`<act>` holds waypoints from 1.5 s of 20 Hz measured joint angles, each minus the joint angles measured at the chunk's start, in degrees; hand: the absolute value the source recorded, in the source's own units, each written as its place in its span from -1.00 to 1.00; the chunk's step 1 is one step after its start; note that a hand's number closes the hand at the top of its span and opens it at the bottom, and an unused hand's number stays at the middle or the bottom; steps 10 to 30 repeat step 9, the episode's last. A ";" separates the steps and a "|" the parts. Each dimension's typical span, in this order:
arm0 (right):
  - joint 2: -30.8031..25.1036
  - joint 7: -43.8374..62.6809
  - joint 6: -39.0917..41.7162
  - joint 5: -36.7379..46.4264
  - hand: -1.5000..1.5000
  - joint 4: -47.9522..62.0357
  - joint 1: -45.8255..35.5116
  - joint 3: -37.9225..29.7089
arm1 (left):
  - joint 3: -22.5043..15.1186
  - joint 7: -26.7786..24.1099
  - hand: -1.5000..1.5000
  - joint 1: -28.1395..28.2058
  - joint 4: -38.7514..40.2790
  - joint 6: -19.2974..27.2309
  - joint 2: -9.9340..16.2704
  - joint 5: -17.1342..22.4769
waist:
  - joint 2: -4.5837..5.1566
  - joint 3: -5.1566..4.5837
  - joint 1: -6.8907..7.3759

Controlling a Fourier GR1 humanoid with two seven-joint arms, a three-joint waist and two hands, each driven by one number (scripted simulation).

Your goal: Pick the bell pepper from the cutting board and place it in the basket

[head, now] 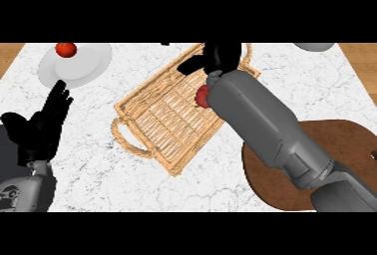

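Observation:
The red bell pepper (199, 96) lies in the woven basket (165, 119), near its far right side, and my right forearm hides most of it. My right hand (221, 56) hangs over the basket's far end, past the pepper, with its thumb spread to the left and nothing held in it. The brown round cutting board (338, 144) sits at the lower right, partly under that arm. My left hand (43, 124) rests open at the left edge, fingers up.
A white plate (83, 67) at the far left carries a small red fruit (66, 49). Part of a white dish (316, 46) shows at the top right. Bare white marble counter (95, 174) lies between the basket and my left hand.

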 measured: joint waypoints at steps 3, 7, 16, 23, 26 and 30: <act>-3.88 -1.08 -0.53 -1.81 -1.00 -7.48 6.14 -1.95 | 0.19 0.07 0.00 0.64 -0.41 0.37 -0.07 -0.16 | -0.21 0.02 -0.83; -8.98 -0.17 0.68 -2.40 -1.00 -20.58 15.59 -2.10 | 0.58 -0.26 0.00 1.64 -1.08 0.03 0.25 0.06 | -0.24 0.00 -1.01; -11.69 -0.22 1.34 -3.23 -1.00 -27.96 20.48 -2.35 | 0.21 0.43 0.00 1.55 -1.70 0.39 -0.03 -0.25 | -0.26 0.01 -1.20; -11.69 -0.22 1.34 -3.23 -1.00 -27.96 20.48 -2.35 | 0.21 0.43 0.00 1.55 -1.70 0.39 -0.03 -0.25 | -0.26 0.01 -1.20; -11.69 -0.22 1.34 -3.23 -1.00 -27.96 20.48 -2.35 | 0.21 0.43 0.00 1.55 -1.70 0.39 -0.03 -0.25 | -0.26 0.01 -1.20; -11.69 -0.22 1.34 -3.23 -1.00 -27.96 20.48 -2.35 | 0.21 0.43 0.00 1.55 -1.70 0.39 -0.03 -0.25 | -0.26 0.01 -1.20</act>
